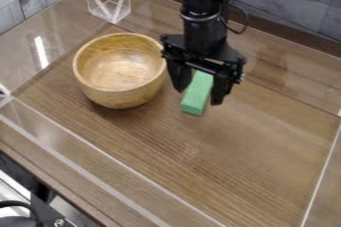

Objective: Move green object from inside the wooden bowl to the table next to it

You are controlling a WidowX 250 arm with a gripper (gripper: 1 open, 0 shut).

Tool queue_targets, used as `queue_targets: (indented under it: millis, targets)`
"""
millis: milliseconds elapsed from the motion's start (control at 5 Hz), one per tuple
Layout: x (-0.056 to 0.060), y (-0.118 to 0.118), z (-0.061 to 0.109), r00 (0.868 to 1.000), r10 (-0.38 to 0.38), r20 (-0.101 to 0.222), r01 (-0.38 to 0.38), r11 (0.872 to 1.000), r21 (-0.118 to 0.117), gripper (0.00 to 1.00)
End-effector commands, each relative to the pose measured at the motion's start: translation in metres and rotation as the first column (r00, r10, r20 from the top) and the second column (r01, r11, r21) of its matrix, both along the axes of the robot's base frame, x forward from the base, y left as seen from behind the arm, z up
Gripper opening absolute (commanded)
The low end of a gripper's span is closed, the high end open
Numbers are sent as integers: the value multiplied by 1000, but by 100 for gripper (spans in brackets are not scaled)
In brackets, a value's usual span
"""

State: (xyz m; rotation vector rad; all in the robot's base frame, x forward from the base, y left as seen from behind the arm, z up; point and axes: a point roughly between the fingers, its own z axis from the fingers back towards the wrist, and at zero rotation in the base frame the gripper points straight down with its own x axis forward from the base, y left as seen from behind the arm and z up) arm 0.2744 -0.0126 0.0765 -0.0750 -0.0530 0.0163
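Observation:
The green object is a small bright-green block lying on the table just right of the wooden bowl. The bowl is round, light tan, and its pale inside holds nothing. My gripper hangs directly over the block with its black fingers spread wide on either side of it. The gripper is open and a little above the block, with the block's lower half showing below the fingertips.
Low clear plastic walls run around the tabletop edges. A clear wire-like stand sits at the back left behind the bowl. A dark patch marks the wood to the right of the arm.

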Motion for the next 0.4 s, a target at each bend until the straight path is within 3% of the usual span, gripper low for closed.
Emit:
queue_targets:
  millis: [0, 200]
  targets:
    - [6, 1, 17, 997, 56, 59, -56, 998, 3, 100]
    - [4, 1, 22, 993, 104, 63, -105, 995, 4, 100]
